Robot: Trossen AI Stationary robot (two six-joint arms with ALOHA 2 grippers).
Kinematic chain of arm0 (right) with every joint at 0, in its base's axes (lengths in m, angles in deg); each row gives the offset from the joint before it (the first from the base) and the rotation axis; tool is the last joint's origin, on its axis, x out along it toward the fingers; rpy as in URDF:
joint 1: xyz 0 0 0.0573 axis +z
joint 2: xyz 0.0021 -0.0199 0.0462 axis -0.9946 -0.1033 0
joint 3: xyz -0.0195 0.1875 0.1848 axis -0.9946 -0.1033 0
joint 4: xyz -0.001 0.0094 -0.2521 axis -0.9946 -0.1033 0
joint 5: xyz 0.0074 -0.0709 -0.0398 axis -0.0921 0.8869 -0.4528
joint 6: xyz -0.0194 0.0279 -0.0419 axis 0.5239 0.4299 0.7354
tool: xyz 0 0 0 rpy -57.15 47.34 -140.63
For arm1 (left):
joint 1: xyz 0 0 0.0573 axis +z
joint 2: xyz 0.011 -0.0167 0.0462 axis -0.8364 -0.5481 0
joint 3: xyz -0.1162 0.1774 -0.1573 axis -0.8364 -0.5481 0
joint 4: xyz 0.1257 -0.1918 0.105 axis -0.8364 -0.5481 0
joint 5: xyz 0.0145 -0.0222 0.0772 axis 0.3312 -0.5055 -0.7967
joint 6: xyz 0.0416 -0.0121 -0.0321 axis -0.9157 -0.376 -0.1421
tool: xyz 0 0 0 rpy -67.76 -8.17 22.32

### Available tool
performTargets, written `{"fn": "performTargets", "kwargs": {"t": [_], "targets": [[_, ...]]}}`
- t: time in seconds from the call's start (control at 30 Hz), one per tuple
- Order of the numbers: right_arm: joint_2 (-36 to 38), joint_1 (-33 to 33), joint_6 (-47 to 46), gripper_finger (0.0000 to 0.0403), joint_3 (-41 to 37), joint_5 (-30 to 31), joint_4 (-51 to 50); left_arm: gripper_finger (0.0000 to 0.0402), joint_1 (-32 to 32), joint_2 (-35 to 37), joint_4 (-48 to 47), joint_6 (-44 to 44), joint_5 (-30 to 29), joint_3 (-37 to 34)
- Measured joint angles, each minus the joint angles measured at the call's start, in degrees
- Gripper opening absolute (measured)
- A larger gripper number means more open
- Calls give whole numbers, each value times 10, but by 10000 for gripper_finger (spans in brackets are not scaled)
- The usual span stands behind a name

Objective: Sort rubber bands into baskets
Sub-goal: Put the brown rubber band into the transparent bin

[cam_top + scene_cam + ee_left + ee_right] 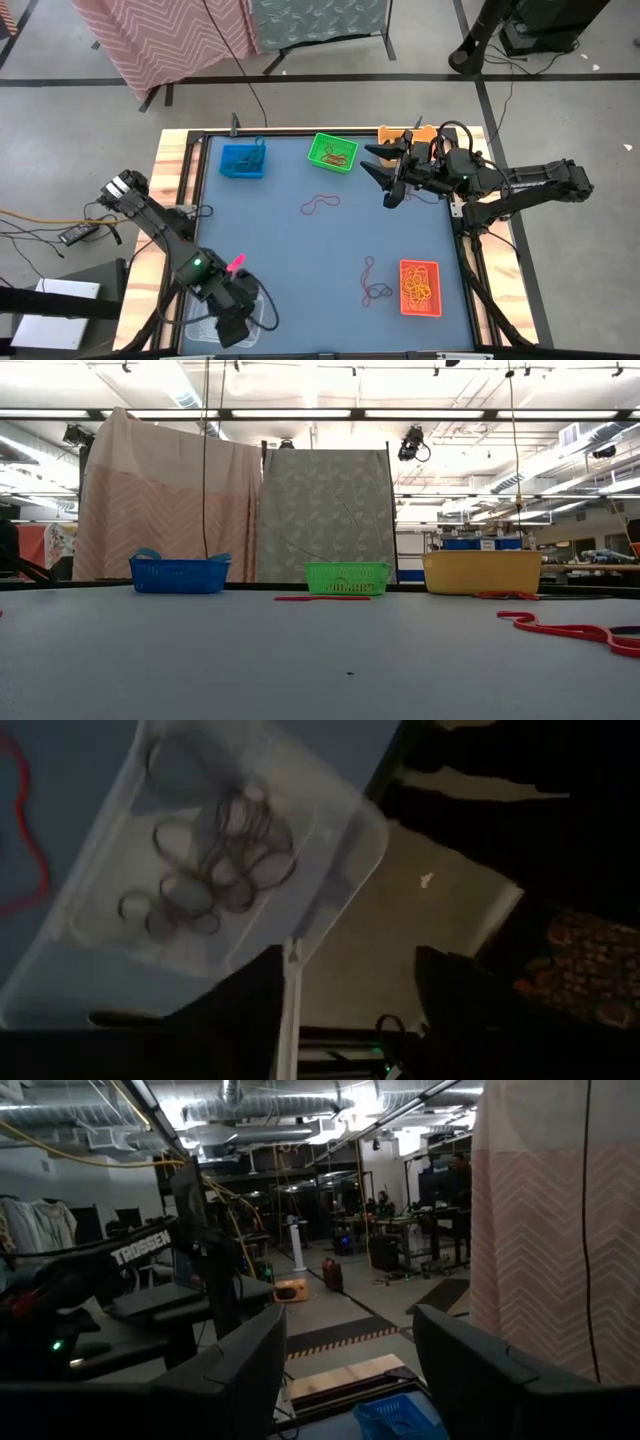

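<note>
My left gripper [238,328] [345,1010] is open and empty above the clear white basket [200,870] at the table's near left corner. Dark brown and black rubber bands [215,860] lie in that basket. My right gripper [373,166] [345,1370] is open and empty, held level above the table's far right and pointing toward the left edge, beside the green basket [333,152]. A red band [320,203] lies mid-table. A tangle of dark and red bands [372,285] lies next to the red-orange basket [420,287].
The blue basket [243,160] stands at the far left with blue bands in it. The yellow-orange basket [396,134] is partly hidden behind my right arm. The red-orange basket holds yellow and orange bands. The wooden table rim [170,170] frames the blue mat.
</note>
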Motion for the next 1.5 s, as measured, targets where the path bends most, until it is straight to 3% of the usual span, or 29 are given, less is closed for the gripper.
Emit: {"fn": "performTargets", "kwargs": {"t": [0.1,0.2,0.33,0.43,0.57,0.67,0.77,0.9,1.0,1.1,1.33,1.5], "targets": [[1,-1,0,231,0,12,0,258,38,18,-6,-61,-28,10],[8,-2,-2,231,0,56,-4,280,93,41,-36,-134,-100,13],[16,2,-23,231,0,74,-16,286,187,70,-74,-265,-213,13],[17,12,-55,231,0,65,-64,287,269,75,-43,-387,-284,13],[16,25,-215,231,1,49,-268,287,374,74,96,-501,-251,-26],[9,22,-371,231,18,-29,-456,287,421,74,185,-525,-188,-90],[2,22,-462,231,21,-100,-591,287,436,74,308,-514,-142,-176],[-25,2,-540,231,22,-100,-755,287,437,73,537,-427,-117,-296],[-56,-32,-550,230,22,-117,-819,286,437,78,654,-364,-115,-350],[-90,-76,-505,230,8,-154,-824,286,437,98,688,-352,-116,-366],[-174,-174,-378,230,-51,-233,-802,286,460,178,651,-397,-130,-368],[-158,-216,-342,230,-99,-231,-776,286,489,219,651,-429,-159,-368]]}}
